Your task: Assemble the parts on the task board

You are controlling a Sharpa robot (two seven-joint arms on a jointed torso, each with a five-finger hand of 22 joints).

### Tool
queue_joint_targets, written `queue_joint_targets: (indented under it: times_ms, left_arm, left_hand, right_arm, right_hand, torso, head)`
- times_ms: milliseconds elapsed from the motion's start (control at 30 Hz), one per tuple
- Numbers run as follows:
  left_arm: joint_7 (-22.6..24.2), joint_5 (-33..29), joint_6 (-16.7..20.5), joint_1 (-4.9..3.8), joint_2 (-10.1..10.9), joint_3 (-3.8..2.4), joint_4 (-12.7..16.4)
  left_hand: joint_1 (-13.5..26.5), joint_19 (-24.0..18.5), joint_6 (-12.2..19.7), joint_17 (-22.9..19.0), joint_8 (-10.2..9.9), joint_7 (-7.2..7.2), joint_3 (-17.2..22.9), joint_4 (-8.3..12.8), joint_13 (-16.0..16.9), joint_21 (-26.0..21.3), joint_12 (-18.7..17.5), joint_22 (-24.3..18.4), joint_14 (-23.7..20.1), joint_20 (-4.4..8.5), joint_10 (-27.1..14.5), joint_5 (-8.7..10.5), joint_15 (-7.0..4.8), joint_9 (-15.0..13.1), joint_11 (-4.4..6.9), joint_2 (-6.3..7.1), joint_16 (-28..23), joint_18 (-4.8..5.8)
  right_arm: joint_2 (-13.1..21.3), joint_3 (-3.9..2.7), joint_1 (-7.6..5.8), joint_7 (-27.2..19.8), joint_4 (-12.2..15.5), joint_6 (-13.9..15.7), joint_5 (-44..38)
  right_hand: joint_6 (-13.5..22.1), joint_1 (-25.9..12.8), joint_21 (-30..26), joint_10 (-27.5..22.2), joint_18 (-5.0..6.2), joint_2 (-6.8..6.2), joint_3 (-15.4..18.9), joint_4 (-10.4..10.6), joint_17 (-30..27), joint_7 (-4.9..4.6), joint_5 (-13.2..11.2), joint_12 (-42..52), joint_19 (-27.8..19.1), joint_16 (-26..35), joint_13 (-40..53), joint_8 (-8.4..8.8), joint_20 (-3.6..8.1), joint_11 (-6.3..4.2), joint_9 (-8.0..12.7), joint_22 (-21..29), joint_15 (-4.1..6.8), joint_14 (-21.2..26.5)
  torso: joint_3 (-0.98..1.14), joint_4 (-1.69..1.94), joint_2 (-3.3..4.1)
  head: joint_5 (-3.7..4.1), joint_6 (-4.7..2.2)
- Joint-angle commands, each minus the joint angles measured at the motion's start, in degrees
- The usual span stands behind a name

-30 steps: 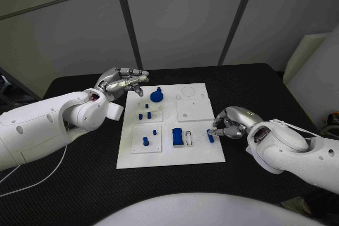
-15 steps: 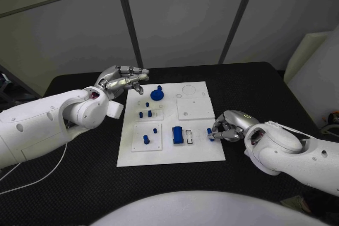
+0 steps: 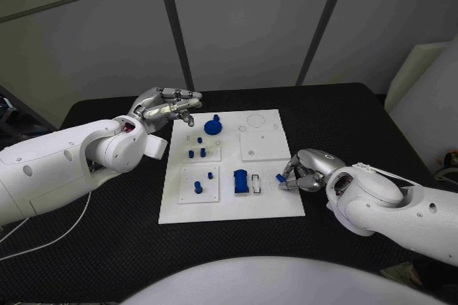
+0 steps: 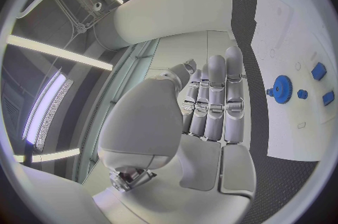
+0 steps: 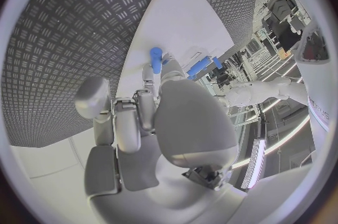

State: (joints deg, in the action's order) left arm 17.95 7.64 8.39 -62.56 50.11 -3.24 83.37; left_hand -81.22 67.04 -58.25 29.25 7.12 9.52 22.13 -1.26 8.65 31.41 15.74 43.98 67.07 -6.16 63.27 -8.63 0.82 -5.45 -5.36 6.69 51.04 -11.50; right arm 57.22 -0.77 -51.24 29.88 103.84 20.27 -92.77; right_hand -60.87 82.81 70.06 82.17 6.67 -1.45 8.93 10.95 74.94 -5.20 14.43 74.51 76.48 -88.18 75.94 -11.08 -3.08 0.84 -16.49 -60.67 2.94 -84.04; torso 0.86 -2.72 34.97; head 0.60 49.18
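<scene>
The white task board lies in the middle of the black table. On it stand a blue gear with a knob, several small blue pegs and a blue block. My right hand is at the board's right edge and pinches a small blue part between its fingertips. The right wrist view shows that part just past the fingers, over the board. My left hand hovers at the board's far left corner, fingers loosely bent, holding nothing. The gear lies beyond its fingers.
A small white slotted piece sits beside the blue block. A raised square plate occupies the board's right middle. Black table extends around the board on all sides. A white cable trails at the near left.
My right hand has shifted slightly toward the board and its fingers have drawn in round the small blue part. The left hand has barely moved.
</scene>
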Motion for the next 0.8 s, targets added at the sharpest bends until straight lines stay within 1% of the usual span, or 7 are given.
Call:
queue_joint_targets:
  times_ms: [33,200,400,533,633,733,800]
  left_arm:
    - [0.5,0.1,-0.6,-0.06,0.0,-0.04,0.1]
    - [0.5,0.1,-0.6,-0.06,0.1,-0.04,0.2]
    - [0.5,0.1,-0.6,-0.06,0.2,-0.04,0.3]
    - [0.5,0.1,-0.6,-0.06,0.2,-0.04,0.3]
    - [0.5,0.1,-0.6,-0.06,0.2,-0.04,0.3]
    - [0.5,0.1,-0.6,-0.06,0.2,-0.04,0.3]
    - [0.5,0.1,-0.6,-0.06,0.2,-0.04,0.3]
  left_hand:
    - [-0.6,-0.1,-0.1,-0.1,0.1,0.02,0.0,0.4,0.1,-0.3,0.4,0.1,-0.3,-0.04,-0.3,0.03,-0.02,0.1,-0.04,0.09,0.4,1.06]
    - [-0.6,-0.1,-0.1,-0.1,0.1,0.02,0.0,0.4,0.1,-0.3,0.4,0.1,-0.3,-0.04,-0.3,0.03,-0.02,0.1,-0.04,0.09,0.4,1.06]
    - [-0.6,-0.1,-0.1,-0.1,0.1,0.02,0.0,0.4,0.1,-0.3,0.4,0.1,-0.3,-0.04,-0.3,0.03,-0.02,0.1,-0.04,0.09,0.4,1.06]
    - [-0.6,-0.1,-0.1,-0.1,0.1,0.02,0.0,0.4,0.1,-0.3,0.4,0.1,-0.3,-0.04,-0.3,0.03,-0.02,0.1,-0.04,0.09,0.4,1.06]
    - [-0.6,-0.1,-0.1,-0.1,0.1,0.02,0.0,0.4,0.1,-0.3,0.4,0.1,-0.3,-0.04,-0.3,0.03,-0.02,0.1,-0.04,0.09,0.4,1.06]
    - [-0.6,-0.2,-0.2,-0.1,0.2,0.03,0.0,0.5,0.1,-0.3,0.4,0.1,-0.4,-0.05,-0.3,0.03,0.00,0.1,-0.06,0.05,0.4,1.08]
    - [-0.6,-0.2,-0.2,-0.1,0.2,0.03,0.0,0.5,0.1,-0.3,0.4,0.1,-0.4,-0.05,-0.3,0.03,0.00,0.1,-0.06,0.05,0.4,1.08]
  right_arm:
    - [-0.4,0.41,0.60,1.5,-0.1,-6.5,-4.8]
    - [-0.7,0.42,0.72,2.2,-0.1,-9.7,-9.2]
    - [-1.2,0.42,0.77,2.8,-0.4,-11.3,-13.0]
    - [-1.4,0.42,0.78,3.2,-0.4,-10.2,-14.5]
    - [-1.3,0.42,0.78,3.4,0.0,-8.0,-13.8]
    - [-0.7,0.41,0.78,3.4,1.0,-5.3,-9.8]
    - [-0.4,0.40,0.78,3.4,1.6,-4.1,-7.2]
  right_hand:
    - [-0.6,2.1,0.5,0.1,-0.96,0.58,-0.7,-1.1,11.3,-0.14,-1.9,-0.4,0.3,0.0,2.1,0.55,-0.03,-0.16,0.2,-0.3,0.24,-5.2]
    - [-0.7,2.6,0.4,0.0,-0.95,0.36,-1.0,-1.5,11.4,-0.17,-2.4,-0.6,0.3,-0.1,2.1,0.73,-0.07,-0.13,0.3,-0.1,0.20,-5.2]
    - [-0.7,3.0,0.3,-0.1,-0.95,0.37,-1.4,-1.9,11.5,-0.22,-2.5,-0.8,0.3,-0.1,2.0,0.89,-0.10,-0.09,0.4,-0.1,0.16,-5.2]
    - [-1.6,5.7,0.4,-0.1,-0.94,2.09,-4.0,-3.3,11.8,0.08,-2.6,-0.6,0.4,-0.2,2.1,0.87,0.03,-0.39,0.5,-0.3,0.40,-5.3]
    - [-2.6,6.7,0.9,0.2,-1.05,4.21,-6.6,-3.8,12.3,0.53,-1.6,-0.2,0.7,-0.5,2.5,0.68,0.28,-0.78,0.5,-1.0,0.68,-5.4]
    - [-3.0,5.7,1.2,0.5,-1.13,5.25,-9.1,-3.4,12.6,0.87,1.3,0.0,1.0,-0.6,2.6,0.72,0.56,-1.13,0.5,-1.4,0.92,-5.4]
    - [-3.1,5.0,1.3,0.5,-1.15,5.88,-10.7,-2.9,12.6,1.01,2.1,-0.1,1.1,-0.6,2.6,0.77,0.67,-1.23,0.4,-1.5,1.03,-5.4]
  torso:
    - [0.01,0.05,0.03]
    - [-0.03,0.00,0.01]
    - [-0.01,0.00,-0.01]
    - [0.03,0.08,0.00]
    - [0.03,0.06,-0.05]
    - [0.00,-0.02,-0.12]
    - [-0.03,-0.04,-0.12]
  head:
    - [-0.02,0.19]
    - [-0.11,0.37]
    - [-0.12,0.48]
    - [-0.15,0.52]
    - [-0.21,0.58]
    - [-0.32,0.58]
    - [-0.32,0.58]
